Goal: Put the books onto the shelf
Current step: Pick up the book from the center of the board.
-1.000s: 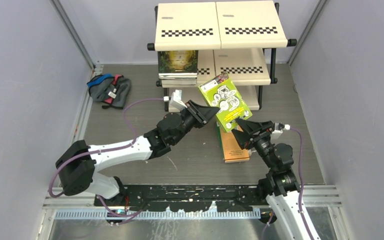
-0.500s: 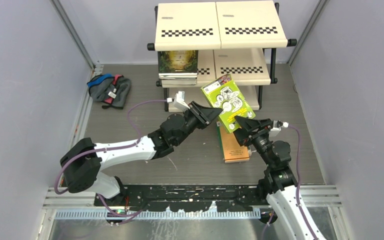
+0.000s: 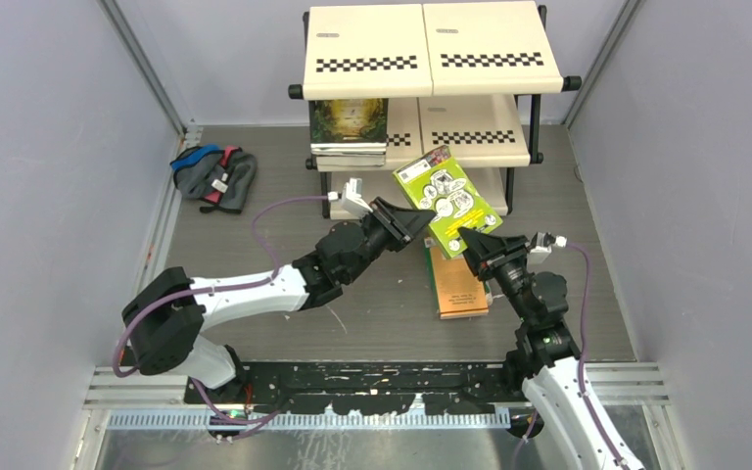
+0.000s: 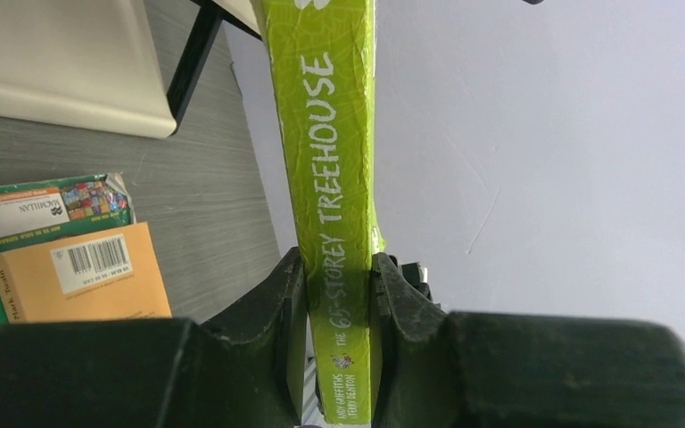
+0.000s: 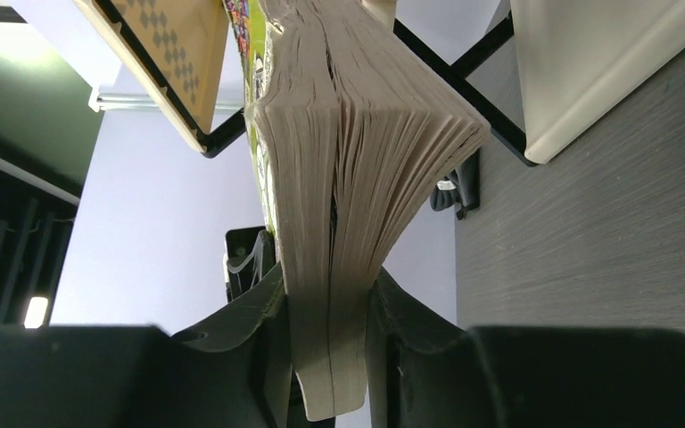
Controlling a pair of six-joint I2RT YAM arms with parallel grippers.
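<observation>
A lime green book (image 3: 447, 201) hangs tilted in the air in front of the shelf (image 3: 431, 59). My left gripper (image 3: 419, 223) is shut on its spine (image 4: 332, 160), the fingers (image 4: 290, 303) pressing both covers. From the other side my right gripper (image 3: 468, 238) is shut on its page edge (image 5: 357, 134), and the pages bulge between the jaws. A dark green-gold book (image 3: 349, 122) lies on top of a stack on the shelf's middle tier, at the left. An orange book (image 3: 457, 284) lies flat on a green book on the table below the held book.
A grey-blue cloth bundle (image 3: 213, 176) lies at the far left near the wall. The shelf's black frame legs (image 3: 509, 191) stand just behind the held book. Grey walls close in both sides.
My right gripper has closed on the lime green book's page edge; it was open around it before. My left arm and the book have shifted slightly to the right.
</observation>
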